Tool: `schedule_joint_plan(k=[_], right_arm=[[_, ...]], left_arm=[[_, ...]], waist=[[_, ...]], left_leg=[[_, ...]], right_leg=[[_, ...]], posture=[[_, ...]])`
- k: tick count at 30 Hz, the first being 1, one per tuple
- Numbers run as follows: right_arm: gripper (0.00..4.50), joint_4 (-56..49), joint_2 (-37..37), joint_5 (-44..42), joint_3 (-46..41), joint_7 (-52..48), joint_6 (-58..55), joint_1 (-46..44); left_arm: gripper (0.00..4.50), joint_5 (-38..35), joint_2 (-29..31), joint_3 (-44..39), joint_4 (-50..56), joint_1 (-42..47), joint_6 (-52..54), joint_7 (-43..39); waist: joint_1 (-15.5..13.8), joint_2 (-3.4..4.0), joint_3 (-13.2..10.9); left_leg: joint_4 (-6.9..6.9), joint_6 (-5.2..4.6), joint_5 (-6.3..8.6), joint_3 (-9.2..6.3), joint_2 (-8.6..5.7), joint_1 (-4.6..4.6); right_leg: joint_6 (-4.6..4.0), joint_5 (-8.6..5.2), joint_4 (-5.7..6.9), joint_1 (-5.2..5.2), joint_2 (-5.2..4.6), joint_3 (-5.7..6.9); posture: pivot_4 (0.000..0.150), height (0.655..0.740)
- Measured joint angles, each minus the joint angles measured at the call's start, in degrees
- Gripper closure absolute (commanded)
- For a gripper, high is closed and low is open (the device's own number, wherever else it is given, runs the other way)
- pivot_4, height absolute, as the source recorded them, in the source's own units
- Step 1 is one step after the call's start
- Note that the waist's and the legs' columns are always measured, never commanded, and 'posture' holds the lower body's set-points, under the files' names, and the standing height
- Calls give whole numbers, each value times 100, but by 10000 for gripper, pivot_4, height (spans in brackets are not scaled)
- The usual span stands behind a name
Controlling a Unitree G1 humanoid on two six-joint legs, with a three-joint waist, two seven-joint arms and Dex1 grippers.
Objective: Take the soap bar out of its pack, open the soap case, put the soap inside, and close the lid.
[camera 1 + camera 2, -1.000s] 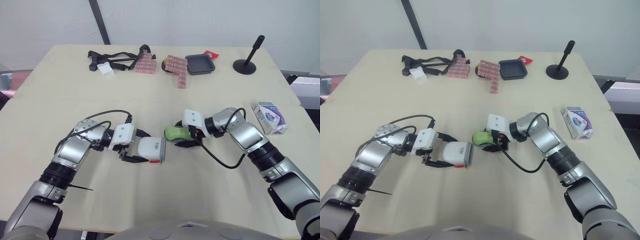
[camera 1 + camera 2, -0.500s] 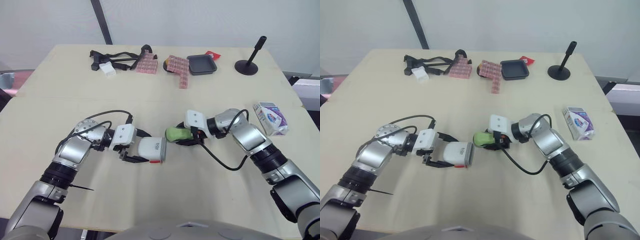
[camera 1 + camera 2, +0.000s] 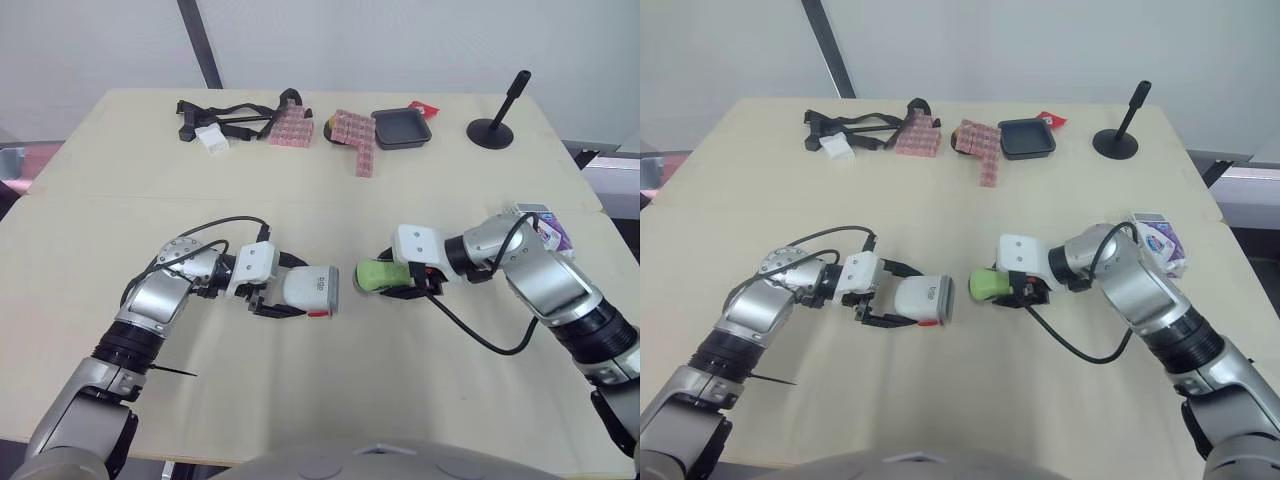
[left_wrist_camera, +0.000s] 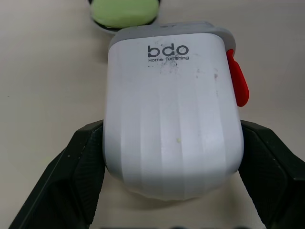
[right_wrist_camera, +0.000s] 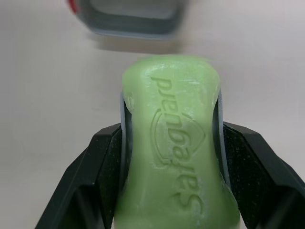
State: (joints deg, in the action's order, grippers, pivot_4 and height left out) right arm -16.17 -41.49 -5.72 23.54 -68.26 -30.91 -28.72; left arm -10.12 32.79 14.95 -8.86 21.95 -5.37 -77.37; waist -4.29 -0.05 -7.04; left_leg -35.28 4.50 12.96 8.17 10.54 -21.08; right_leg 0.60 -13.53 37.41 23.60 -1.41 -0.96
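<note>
Left gripper (image 3: 293,293): mine, closed across the sides of the white case (image 3: 315,290), one black finger on each flank. The case lies low over the desk (image 3: 300,400), red latch (image 4: 237,83) on one side, grey-rimmed end turned to 3 o'clock.

Right gripper (image 5: 171,143): mine, clamped on the grey tray holding the green soap (image 3: 372,276), embossed face up in the wrist view. The soap sits at 3 o'clock of the case, just beside its grey rim, a small gap between them.

Pack (image 3: 1160,245): at 3 o'clock of the soap, near the desk edge, partly behind my right forearm.

Far side, 12 o'clock: black tray (image 3: 401,128), pink blocks (image 3: 355,135), black stand (image 3: 492,128).
</note>
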Motion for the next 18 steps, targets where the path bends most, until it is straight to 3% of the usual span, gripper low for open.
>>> schedule_joint_plan(k=[8,18], right_arm=[[19122,-712,-125,-352,-56,77,-734,143],[19122,-736,-69,-389,147,243,-997,85]], left_arm=[[10540,95,-164,43,-132,53,-24,109],[10540,83,-254,82,-126,110,-10,109]], waist=[[-28,0,0],[-20,0,0]], left_leg=[[0,0,0,0,1,0],[0,0,0,0,1,1]], right_leg=[[0,0,0,0,-3,0],[0,0,2,0,-4,-1]], posture=[[1500,7400],[1500,7400]])
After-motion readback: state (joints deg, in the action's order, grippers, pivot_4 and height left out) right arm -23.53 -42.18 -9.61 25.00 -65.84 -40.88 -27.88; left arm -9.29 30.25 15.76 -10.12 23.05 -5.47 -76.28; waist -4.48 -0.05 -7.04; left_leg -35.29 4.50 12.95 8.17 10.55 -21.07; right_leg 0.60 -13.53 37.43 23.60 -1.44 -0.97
